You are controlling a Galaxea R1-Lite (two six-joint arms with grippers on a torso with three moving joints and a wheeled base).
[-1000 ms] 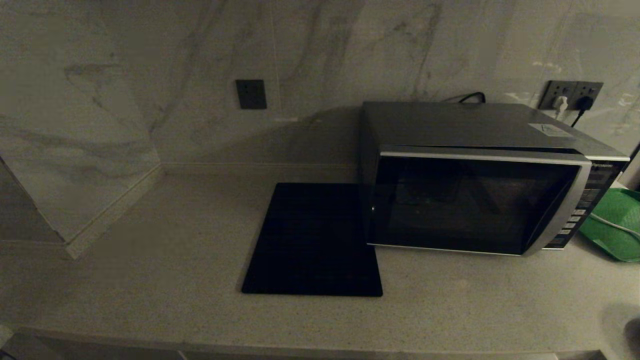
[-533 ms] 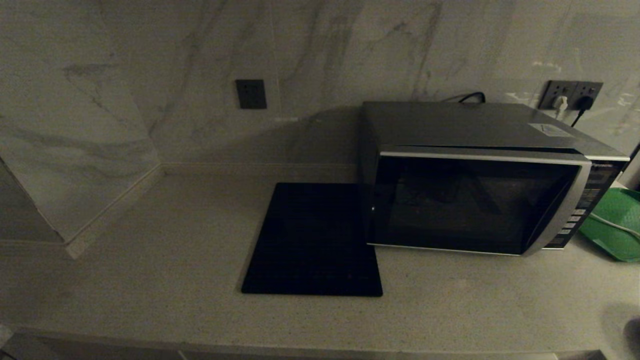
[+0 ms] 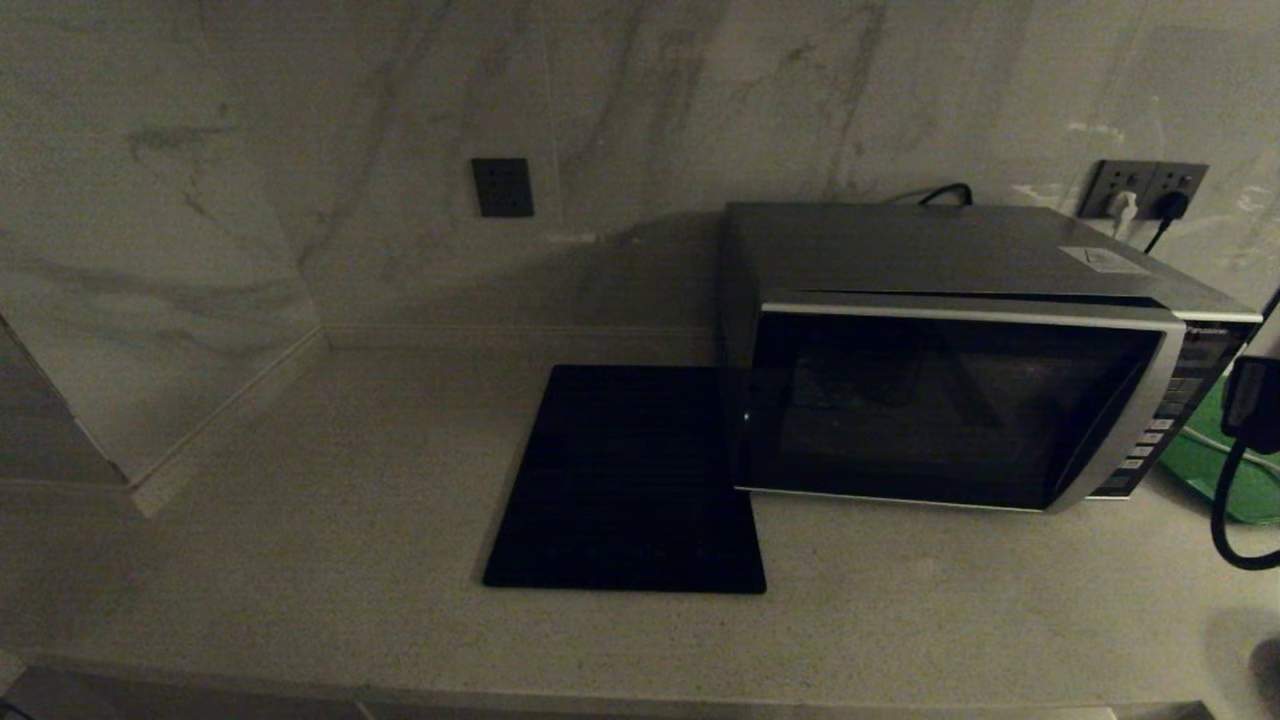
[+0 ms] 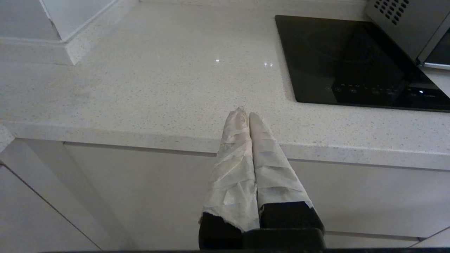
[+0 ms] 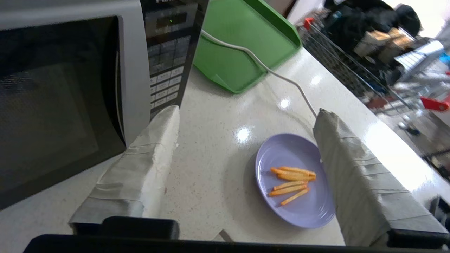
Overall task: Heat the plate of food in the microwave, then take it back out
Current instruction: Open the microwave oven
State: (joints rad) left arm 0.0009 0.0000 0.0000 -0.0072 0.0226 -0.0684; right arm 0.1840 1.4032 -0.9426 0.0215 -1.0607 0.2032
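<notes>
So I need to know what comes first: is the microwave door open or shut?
Slightly open. The microwave's dark glass door stands slightly ajar, and the plate of food is outside on the counter.

The microwave (image 3: 960, 350) stands slightly open on the counter (image 3: 300, 560), a black induction cooktop (image 3: 625, 480) just beside its left side. A green tray (image 3: 1200, 465) lies at its right, where a dark arm part (image 3: 1255, 400) shows at the edge

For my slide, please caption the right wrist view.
Open right gripper above lilac plate of orange sticks, beside slightly open silver-and-black microwave.
</notes>
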